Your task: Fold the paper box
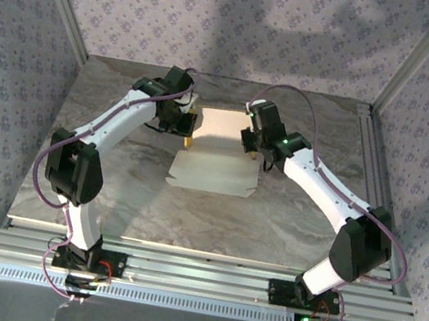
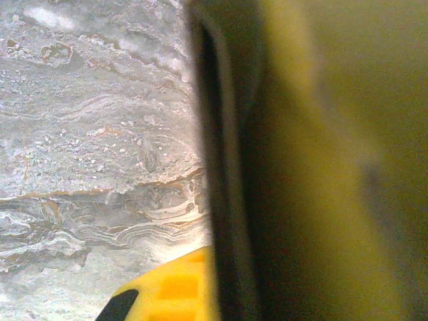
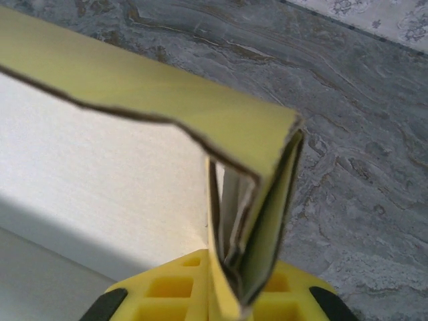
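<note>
The right gripper (image 3: 224, 297), two yellow fingers, is pressed together on a doubled corner of the paper box (image 1: 212, 175), a thin die-cut cardboard sheet, white on one face and yellow on the other. The left gripper (image 1: 187, 129) is closed too, and seems to pinch the opposite end of the same sheet. Its wrist camera sits so close that the yellow card is a blur beside one yellow finger (image 2: 167, 291). From above, the grey marbled table (image 1: 211, 226) spreads across the middle of the scene, and the paper box lies near its centre. The box's long axis runs from 9 o'clock to 3 o'clock. The left gripper is at the 9 o'clock end and the right gripper at the 3 o'clock end, so each arm is nearest its own side. The near part of the sheet lies flat, white face up, reaching toward 6 o'clock and the arm bases. The far panel (image 1: 221, 122), toward 12 o'clock, stretches between the two grippers. It appears lifted off the table, though how steeply is hard to tell. In the right wrist view a yellow flap (image 3: 167, 93) bends over the white inner face, ending in the tight fold between the fingers. The box is only partly formed. The next fold likely turns on both ends moving together along that 9-to-3 line, or the thin card may twist or tear.
</note>
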### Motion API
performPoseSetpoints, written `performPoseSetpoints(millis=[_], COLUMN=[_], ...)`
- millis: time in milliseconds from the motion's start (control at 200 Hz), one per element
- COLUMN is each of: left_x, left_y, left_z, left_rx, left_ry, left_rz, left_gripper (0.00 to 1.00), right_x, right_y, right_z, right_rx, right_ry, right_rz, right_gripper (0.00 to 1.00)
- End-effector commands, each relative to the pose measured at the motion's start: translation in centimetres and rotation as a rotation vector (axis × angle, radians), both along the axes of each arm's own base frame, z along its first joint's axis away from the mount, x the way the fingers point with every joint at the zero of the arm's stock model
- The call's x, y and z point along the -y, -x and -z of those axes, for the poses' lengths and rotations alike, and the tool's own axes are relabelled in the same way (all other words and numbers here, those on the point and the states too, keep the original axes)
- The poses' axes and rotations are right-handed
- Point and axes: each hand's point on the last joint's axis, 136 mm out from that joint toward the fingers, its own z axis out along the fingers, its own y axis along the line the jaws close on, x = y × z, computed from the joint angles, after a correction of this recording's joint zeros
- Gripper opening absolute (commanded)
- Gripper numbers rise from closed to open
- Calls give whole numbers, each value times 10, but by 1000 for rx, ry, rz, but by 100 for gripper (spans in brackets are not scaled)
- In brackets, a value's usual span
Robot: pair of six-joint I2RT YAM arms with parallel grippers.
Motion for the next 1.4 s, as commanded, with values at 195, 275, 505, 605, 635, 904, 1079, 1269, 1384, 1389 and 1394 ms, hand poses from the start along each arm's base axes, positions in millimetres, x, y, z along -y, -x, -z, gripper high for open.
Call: performPoseSetpoints(millis=[195, 275, 505, 605, 635, 904, 1079, 1269, 1384, 1389, 1394], left_x=[16, 16, 19, 19, 19, 17, 13, 11, 10, 10, 10], left_y=[7, 7, 8, 8, 8, 9, 10, 10, 9, 9, 9], left_z=[-18, -18, -19, -19, -19, -18, -17, -17, -16, -16, -16], left_rx=[25, 26, 26, 25, 25, 24, 27, 27, 27, 27, 27], left_ry=[33, 31, 31, 30, 29, 10, -21, -41, -50, -50, -51], left_rz=[34, 34, 38, 39, 39, 34, 26, 17, 9, 9, 9], left_gripper=[0, 0, 0, 0, 0, 0, 0, 0, 0, 0, 0], right_x=[-9, -8, -9, -12, -12, -9, 4, 16, 15, 15, 15], right_y=[1, 0, -4, -6, -8, -14, -19, -20, -20, -19, -19], right_z=[-6, -6, -3, -2, -1, -2, -1, 2, 0, 0, 0], right_rx=[2, 2, -15, -25, -26, -19, -9, -9, 4, 5, 3], right_ry=[23, 28, 27, 24, 23, 30, 108, 264, 333, 335, 337], right_rz=[-20, -16, -5, -4, -4, 35, 115, 167, 182, 183, 181], right_gripper=[0, 0, 4, 14, 15, 1, 0, 0, 0, 0, 0])
